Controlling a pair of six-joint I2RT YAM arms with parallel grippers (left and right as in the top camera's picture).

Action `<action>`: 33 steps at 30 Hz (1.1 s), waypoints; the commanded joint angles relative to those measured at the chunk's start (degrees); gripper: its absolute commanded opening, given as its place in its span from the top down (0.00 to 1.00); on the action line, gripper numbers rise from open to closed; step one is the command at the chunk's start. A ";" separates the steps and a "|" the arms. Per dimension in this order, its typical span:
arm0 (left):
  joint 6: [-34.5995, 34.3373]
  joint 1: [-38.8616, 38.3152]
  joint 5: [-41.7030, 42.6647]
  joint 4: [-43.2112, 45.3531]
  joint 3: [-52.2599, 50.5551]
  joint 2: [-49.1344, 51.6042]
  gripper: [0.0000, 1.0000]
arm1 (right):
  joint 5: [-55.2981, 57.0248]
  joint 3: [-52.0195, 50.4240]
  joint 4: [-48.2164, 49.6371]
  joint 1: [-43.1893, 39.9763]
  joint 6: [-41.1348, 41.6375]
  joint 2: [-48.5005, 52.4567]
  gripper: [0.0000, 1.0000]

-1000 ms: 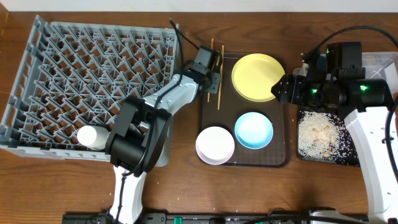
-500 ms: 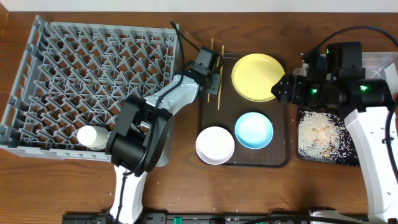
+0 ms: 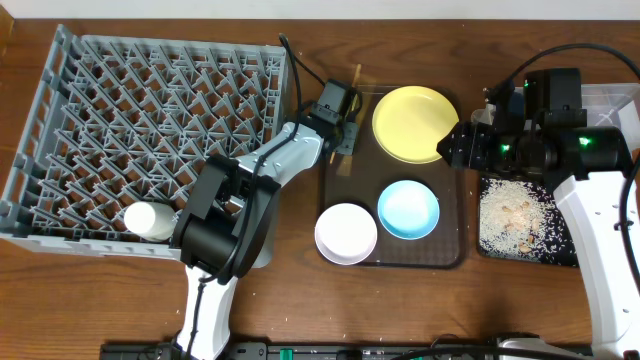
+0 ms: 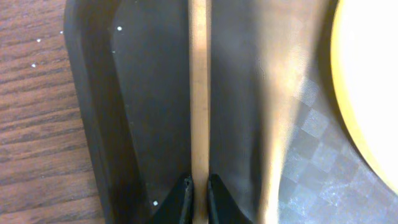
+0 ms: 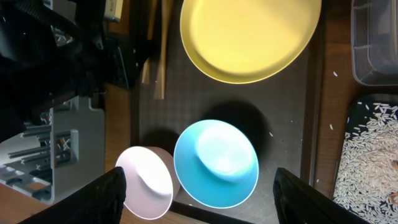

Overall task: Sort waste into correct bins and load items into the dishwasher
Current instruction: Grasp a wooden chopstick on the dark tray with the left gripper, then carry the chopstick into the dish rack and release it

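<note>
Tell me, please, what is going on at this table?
The left gripper has its jaws shut on a chopstick over the brown tray. The right gripper hovers open beside the plate. The cup sits in the rack; plate, white bowl and blue bowl sit on that tray; rice lies in the black tray.

Brown wooden table (image 3: 90,300), grain running side to side. Bears a big grey dish rack (image 3: 150,100) at the left, a dark brown serving tray (image 3: 350,190) near it in the middle, a flat black tray (image 3: 555,258) just right of that, and a clear tub (image 3: 620,100) behind. Also carries a few loose white grains (image 4: 38,40).
</note>
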 commanded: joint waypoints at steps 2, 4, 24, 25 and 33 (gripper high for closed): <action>0.15 0.00 -0.42 -0.83 -0.87 1.79 0.92 | -0.42 0.35 -0.07 -0.46 0.50 -0.13 0.27; 0.15 0.15 -0.39 -1.18 -0.66 0.63 0.92 | -0.42 0.35 -0.07 -0.46 0.50 -0.13 0.27; -3.41 5.66 -14.99 -24.24 -0.07 -27.78 0.92 | -0.42 0.35 -0.24 -0.46 0.50 -0.13 0.25; -3.39 6.88 -14.97 -25.81 -0.07 -28.57 0.92 | -0.39 0.35 -0.22 -0.46 0.50 -0.13 0.25; 6.47 13.00 -4.81 -31.32 -3.04 -28.33 0.92 | 0.24 0.35 -0.20 -0.46 0.09 -0.13 0.23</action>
